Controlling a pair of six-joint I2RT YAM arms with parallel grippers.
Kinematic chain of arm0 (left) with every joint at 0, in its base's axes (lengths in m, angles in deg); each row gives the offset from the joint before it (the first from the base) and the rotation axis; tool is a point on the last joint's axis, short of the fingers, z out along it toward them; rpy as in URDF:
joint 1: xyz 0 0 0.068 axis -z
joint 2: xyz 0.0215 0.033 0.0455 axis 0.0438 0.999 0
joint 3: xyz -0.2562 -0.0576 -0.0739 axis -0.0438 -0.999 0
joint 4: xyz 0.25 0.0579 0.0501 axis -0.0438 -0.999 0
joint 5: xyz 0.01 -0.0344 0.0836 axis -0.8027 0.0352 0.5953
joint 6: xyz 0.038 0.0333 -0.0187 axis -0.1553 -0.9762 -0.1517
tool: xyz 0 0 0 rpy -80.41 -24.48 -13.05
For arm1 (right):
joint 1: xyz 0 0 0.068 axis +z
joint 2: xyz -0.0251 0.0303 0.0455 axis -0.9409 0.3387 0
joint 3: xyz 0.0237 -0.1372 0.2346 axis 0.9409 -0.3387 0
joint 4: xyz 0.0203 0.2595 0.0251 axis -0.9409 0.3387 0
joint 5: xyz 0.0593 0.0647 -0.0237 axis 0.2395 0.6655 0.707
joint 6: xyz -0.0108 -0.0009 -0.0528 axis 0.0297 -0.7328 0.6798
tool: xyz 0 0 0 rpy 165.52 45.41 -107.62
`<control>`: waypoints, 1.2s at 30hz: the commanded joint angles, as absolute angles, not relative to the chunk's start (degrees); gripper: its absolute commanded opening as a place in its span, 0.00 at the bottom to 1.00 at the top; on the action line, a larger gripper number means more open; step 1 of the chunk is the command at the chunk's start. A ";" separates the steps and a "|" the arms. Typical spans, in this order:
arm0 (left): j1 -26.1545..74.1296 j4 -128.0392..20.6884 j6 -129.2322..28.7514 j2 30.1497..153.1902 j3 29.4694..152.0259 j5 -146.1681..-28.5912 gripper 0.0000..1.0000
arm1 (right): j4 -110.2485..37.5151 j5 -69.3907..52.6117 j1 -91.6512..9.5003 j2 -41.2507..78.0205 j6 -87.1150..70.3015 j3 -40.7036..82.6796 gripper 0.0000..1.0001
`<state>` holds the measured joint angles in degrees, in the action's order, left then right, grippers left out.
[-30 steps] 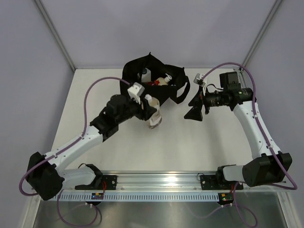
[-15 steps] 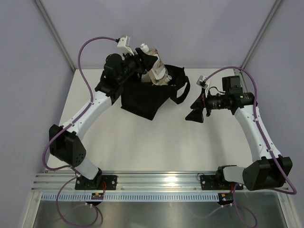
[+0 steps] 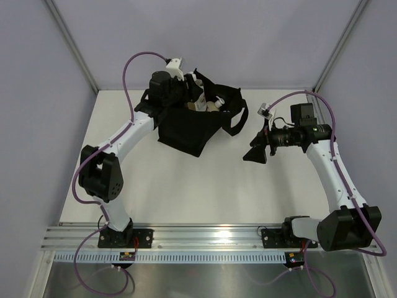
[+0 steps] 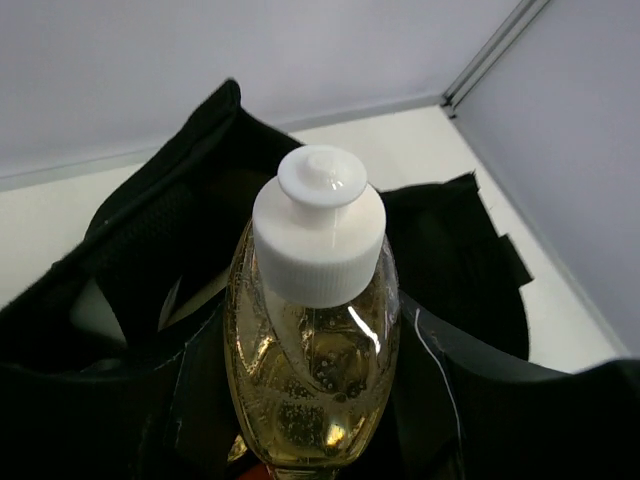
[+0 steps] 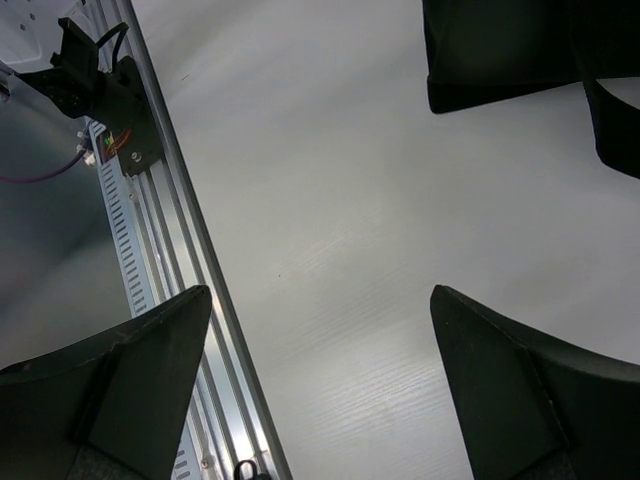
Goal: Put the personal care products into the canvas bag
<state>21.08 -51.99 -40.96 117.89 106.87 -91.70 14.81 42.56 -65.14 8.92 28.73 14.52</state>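
Overhead, two wrist views; canvas bag (image 3: pixel 186 129) shared

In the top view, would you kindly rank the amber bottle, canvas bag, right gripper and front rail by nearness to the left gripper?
1. amber bottle, held
2. canvas bag, just beneath
3. right gripper, rightward
4. front rail, near edge

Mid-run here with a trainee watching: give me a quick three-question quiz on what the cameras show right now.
1. True or false: the right gripper is clamped shut.
2. What does the left gripper hold? A) amber-liquid bottle, white cap B) white tube C) red container
3. Fill in: that item sits at the mouth of the black ____.
Key: 1 false, open and empty. 2 A. 3 canvas bag.
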 commanded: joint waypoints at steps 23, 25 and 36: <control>21.13 -64.48 -57.60 101.28 109.12 -88.26 0.99 | 12.08 28.09 -66.51 12.01 24.17 22.34 1.00; 21.04 -64.74 -57.60 98.63 107.71 -88.70 0.99 | 10.77 26.87 -66.95 11.57 22.76 23.05 0.99; 21.04 -68.79 -51.56 73.24 85.93 -88.61 0.99 | 1.54 13.60 -68.01 10.16 5.89 28.84 0.99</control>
